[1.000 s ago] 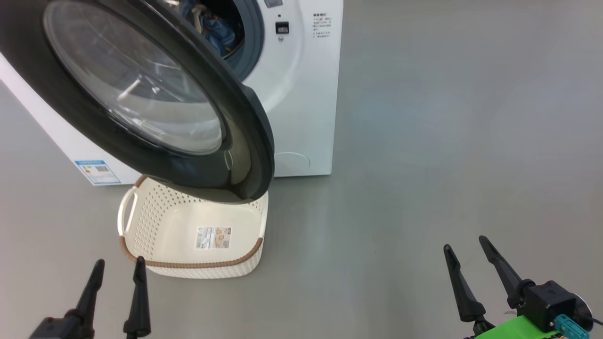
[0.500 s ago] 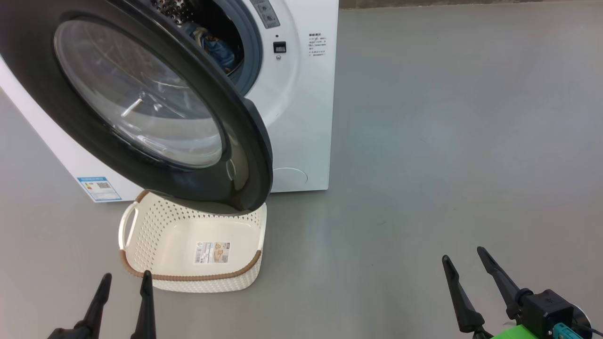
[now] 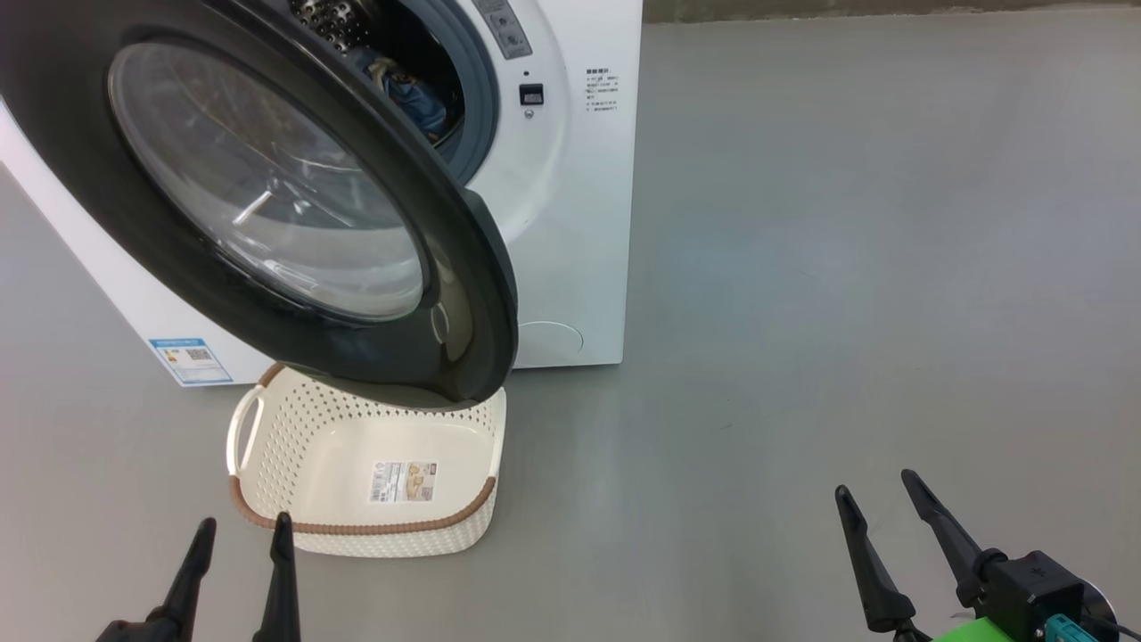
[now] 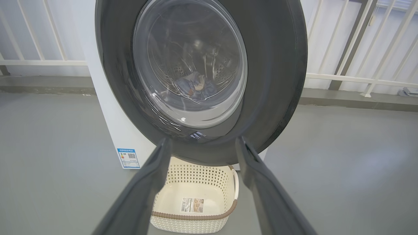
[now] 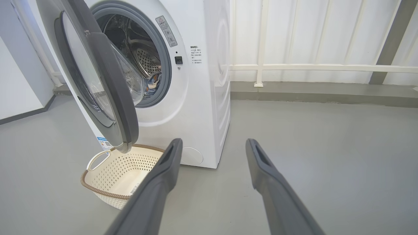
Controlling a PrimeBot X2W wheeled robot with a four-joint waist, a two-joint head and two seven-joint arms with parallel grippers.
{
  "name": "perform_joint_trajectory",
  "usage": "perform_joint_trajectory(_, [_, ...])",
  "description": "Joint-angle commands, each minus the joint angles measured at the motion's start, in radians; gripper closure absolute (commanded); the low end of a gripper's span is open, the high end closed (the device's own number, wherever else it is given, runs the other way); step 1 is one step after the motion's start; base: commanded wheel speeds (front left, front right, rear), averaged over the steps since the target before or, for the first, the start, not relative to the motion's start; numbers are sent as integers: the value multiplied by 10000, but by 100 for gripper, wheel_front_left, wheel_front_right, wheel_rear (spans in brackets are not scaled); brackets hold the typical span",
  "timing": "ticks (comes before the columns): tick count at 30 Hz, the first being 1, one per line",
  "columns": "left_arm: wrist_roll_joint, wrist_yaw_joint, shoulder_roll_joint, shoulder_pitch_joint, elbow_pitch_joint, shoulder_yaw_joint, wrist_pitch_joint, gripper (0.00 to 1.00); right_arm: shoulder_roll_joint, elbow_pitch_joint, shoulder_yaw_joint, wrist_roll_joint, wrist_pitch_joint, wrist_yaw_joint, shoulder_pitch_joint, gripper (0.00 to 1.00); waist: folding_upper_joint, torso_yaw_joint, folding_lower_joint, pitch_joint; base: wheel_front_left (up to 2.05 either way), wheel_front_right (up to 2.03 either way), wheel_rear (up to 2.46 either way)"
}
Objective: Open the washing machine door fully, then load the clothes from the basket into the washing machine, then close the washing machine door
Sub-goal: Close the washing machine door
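Note:
The white washing machine [image 3: 570, 223] stands at the upper left with its door [image 3: 267, 205] swung out; the black rim hangs over the basket [image 3: 357, 526]. The cream basket holds no clothes, only its label sticker. Blue clothes [image 3: 410, 89] lie inside the steel drum, and I see them through the door glass [image 4: 196, 86] and past the gasket [image 5: 152, 81]. My left gripper [image 3: 245, 524] is open low at the left, just short of the basket's near rim. My right gripper [image 3: 874, 486] is open over bare floor at the right. Both grippers [image 4: 202, 142] [image 5: 214, 142] are empty.
Grey floor [image 3: 847, 267] spreads wide to the right of the machine. A white railing [image 5: 310, 68] and a low kerb [image 5: 310, 91] run behind it. A white wall [image 5: 16, 88] stands to the machine's left. The door's lower rim [image 4: 209, 153] hangs close over the basket [image 4: 192, 215].
The head camera has tipped up a little, so the whole picture slid down. Door, basket and clothes keep their places. Both grippers stay open and empty.

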Motion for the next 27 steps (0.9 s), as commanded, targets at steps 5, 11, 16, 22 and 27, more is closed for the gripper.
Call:
perform_joint_trajectory(5, [95,118,185,-105,-340,259,16,0,0,-262,166,-88,-44,62,-61,0,0,23,0,-13,0,0,0])
perform_joint_trajectory(11, [138,153,226,-105,-345,178,37,0,64,-236,114,-14,-59,62,-9,100,0,65,0,-123,0,0,0])
perform_joint_trajectory(16, [163,166,229,-129,-342,76,53,0,53,-196,128,42,-15,62,59,100,0,187,0,-223,0,0,0])
perform_joint_trajectory(22, [185,178,182,-167,-292,-76,36,0,-119,-107,189,103,111,62,-32,100,0,365,0,-300,0,0,0])
perform_joint_trajectory(27, [205,161,157,-233,-199,-190,9,0,-272,149,141,193,151,62,-209,100,0,559,0,-330,0,0,0])
